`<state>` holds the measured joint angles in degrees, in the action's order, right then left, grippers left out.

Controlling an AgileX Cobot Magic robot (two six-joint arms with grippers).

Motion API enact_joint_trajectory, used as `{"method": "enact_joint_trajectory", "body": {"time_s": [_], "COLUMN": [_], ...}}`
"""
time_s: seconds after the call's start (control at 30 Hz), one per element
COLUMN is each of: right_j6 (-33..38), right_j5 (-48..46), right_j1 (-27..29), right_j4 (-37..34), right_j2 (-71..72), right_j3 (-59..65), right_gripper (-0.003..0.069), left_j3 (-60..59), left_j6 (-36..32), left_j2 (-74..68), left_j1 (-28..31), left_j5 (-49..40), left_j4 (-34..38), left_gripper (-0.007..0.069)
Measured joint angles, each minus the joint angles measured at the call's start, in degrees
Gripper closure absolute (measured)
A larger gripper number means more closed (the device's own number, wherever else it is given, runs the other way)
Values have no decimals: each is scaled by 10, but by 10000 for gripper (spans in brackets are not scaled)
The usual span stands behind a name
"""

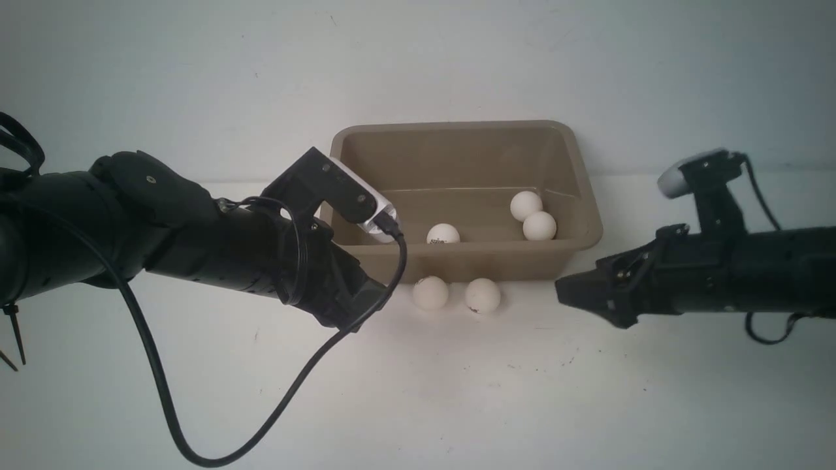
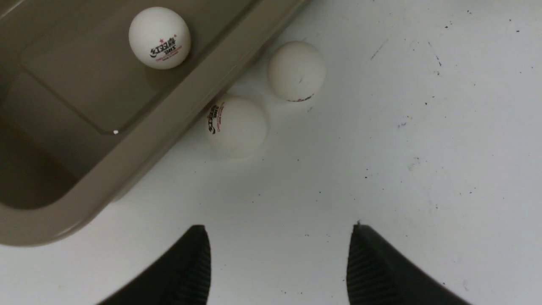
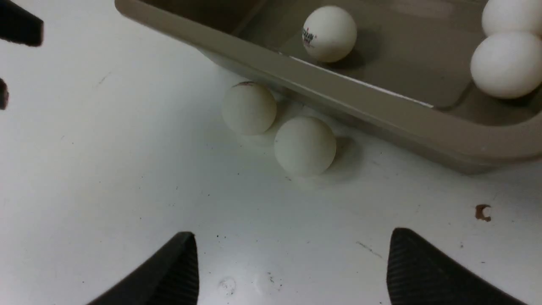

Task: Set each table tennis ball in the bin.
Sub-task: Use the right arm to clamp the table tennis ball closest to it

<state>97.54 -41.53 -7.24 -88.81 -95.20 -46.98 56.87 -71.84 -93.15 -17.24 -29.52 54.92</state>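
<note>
We see the bin, a taupe plastic tub with rounded corners, a flared rim and smooth walls tapering to a flat floor. It stands at the middle of the far edge of the desk, a matte white surface flecked with small dark specks. Three table tennis balls, matte white spheres, lie on the bin's floor. One, with a dark printed logo, sits alone by the near wall, and two touch each other toward the right end wall. Two more balls rest on the desk just outside the near wall, close together; the left one carries a logo and sits tucked against the wall under the rim. The left arm, black and thick, reaches in from the desk's left edge and slopes downward. A black cable loops from it down to the desk's near edge. The left pincer hovers near the bin's near left corner with its tapered, ribbed black fingers apart and nothing between them. The right arm lies almost level from the desk's right edge, pointing leftward. The right pincer also has its ribbed fingers spread and empty, and it is aimed at the two balls on the desk.
</note>
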Motion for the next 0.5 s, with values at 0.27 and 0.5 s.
{"method": "enact_joint_trajectory", "body": {"time_s": [0.27,0.5], "right_j6": [96,119], "right_j5": [14,14], "right_j1": [-62,-68], "right_j4": [-79,-92], "right_j2": [-51,-100], "right_j3": [0,-20], "right_gripper": [123,123], "left_j3": [0,0], "left_j6": [0,0], "left_j2": [0,0], "left_j1": [0,0], "left_j5": [0,-1], "left_j4": [0,-3], "left_gripper": [230,230]}}
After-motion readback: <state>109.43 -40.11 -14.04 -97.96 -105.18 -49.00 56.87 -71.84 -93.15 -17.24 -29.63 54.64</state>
